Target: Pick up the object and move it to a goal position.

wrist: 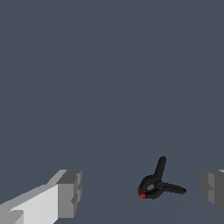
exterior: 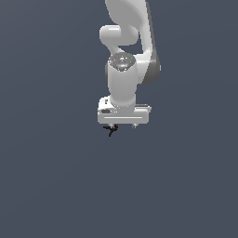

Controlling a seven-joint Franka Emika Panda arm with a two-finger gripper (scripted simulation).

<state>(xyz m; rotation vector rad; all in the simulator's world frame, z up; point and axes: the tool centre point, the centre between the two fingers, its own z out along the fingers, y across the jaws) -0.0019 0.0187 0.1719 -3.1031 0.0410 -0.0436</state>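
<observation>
The object (exterior: 110, 129) is a tiny black spindly thing with thin prongs and a small red spot. It sits just under the white robot hand, toward the exterior view's left side of the hand. In the wrist view the object (wrist: 158, 186) lies between the two grey fingers, much closer to one finger (wrist: 213, 189) than to the other finger (wrist: 69, 192), and touches neither. My gripper (exterior: 123, 125) is open and points straight down, with its fingertips above the object's level. The wrist view shows the same wide gap in the gripper (wrist: 141, 190).
A uniform dark grey-blue surface (exterior: 56, 176) fills both views. The white arm (exterior: 125, 56) rises above the hand toward the top of the exterior view.
</observation>
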